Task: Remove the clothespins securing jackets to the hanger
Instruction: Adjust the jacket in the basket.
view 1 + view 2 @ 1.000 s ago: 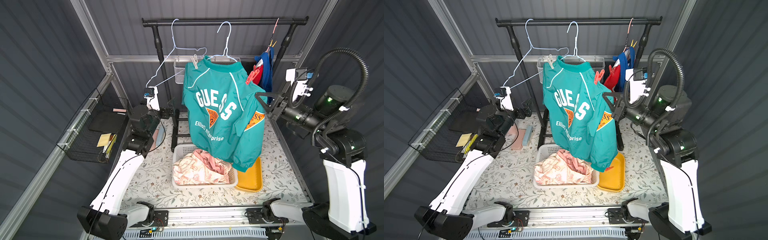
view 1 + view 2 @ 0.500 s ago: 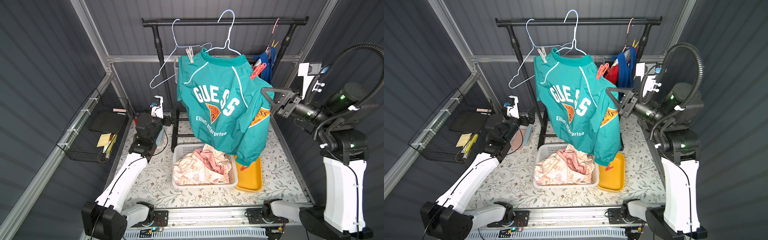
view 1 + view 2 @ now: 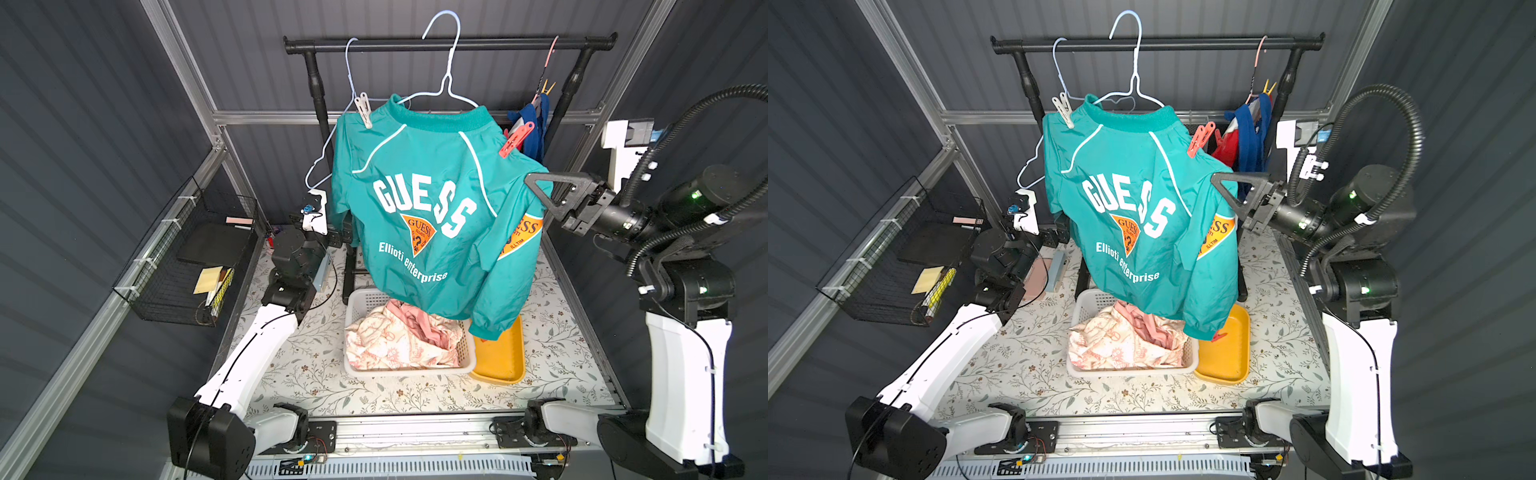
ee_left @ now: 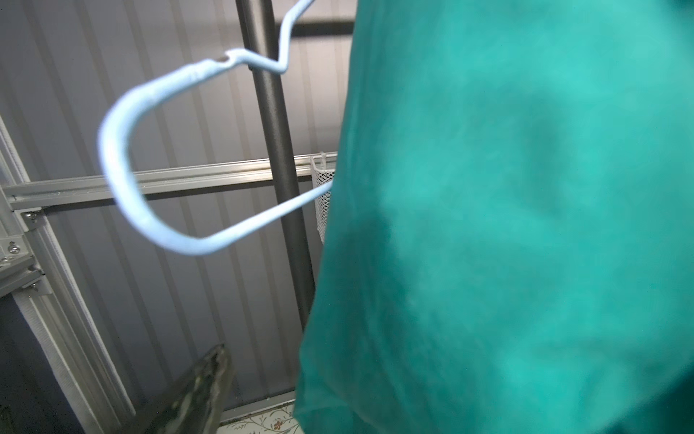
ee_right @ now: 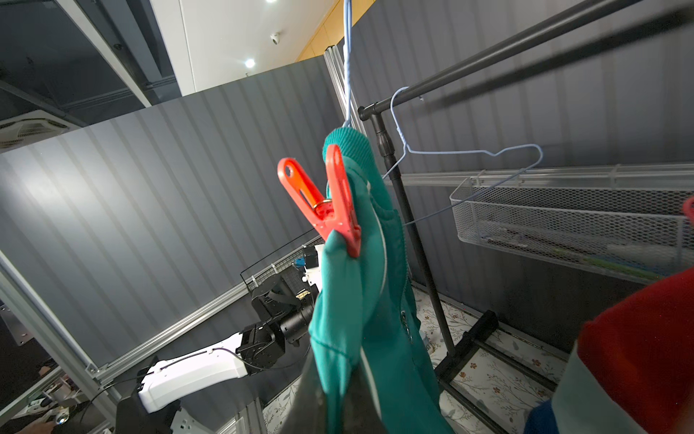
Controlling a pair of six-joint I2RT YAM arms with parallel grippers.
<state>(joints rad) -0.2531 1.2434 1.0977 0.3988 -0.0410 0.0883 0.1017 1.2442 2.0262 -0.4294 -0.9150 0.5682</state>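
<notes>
Up above the floral tabletop (image 3: 291, 365), between grey walls (image 3: 104, 124), right hand (image 3: 536, 185) pinches teal jacket (image 3: 415, 166); left hand (image 3: 1059, 237) spread.

Dark grey ribbed wall panels (image 3: 104, 124) in silver aluminium framing (image 3: 266, 118) enclose a floral-patterned tabletop (image 3: 552, 353), a black garment rail (image 3: 498, 43) at the back, a black wire basket (image 3: 166, 286) on one side.

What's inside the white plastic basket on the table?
A crumpled cream-and-pink printed jacket fills the white plastic basket. The hanging teal jacket hides its back corner; anything underneath is covered.
</notes>
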